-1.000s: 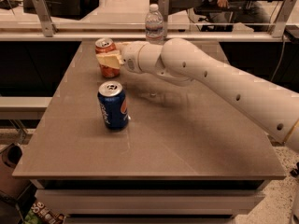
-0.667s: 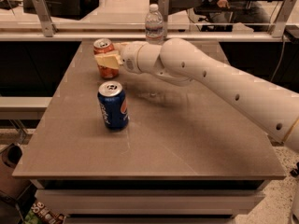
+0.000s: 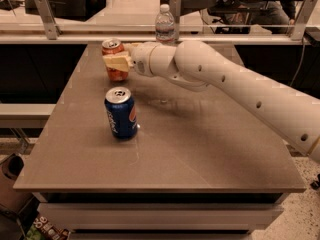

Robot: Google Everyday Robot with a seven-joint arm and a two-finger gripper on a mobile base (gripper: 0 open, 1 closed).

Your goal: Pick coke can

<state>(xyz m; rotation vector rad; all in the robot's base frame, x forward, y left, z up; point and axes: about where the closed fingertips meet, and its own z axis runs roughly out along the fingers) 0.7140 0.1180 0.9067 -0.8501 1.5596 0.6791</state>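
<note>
Clamping the coke can with the pincer, tan fingers closing snugly around its middle. Being held just behind the blue can, a touch to its left in the camera view, farther back over the tabletop. Showing red-orange sides and a silver top; lettering mostly hiding behind the near finger, nothing legible. Displaying, on the blue can, a round red-and-white logo and white lettering running down the side, unreadable. Standing well behind the blue can and to its right, a clear water bottle wearing a pale label, no words legible. Reaching in from the blue can's right, the white arm.
</note>
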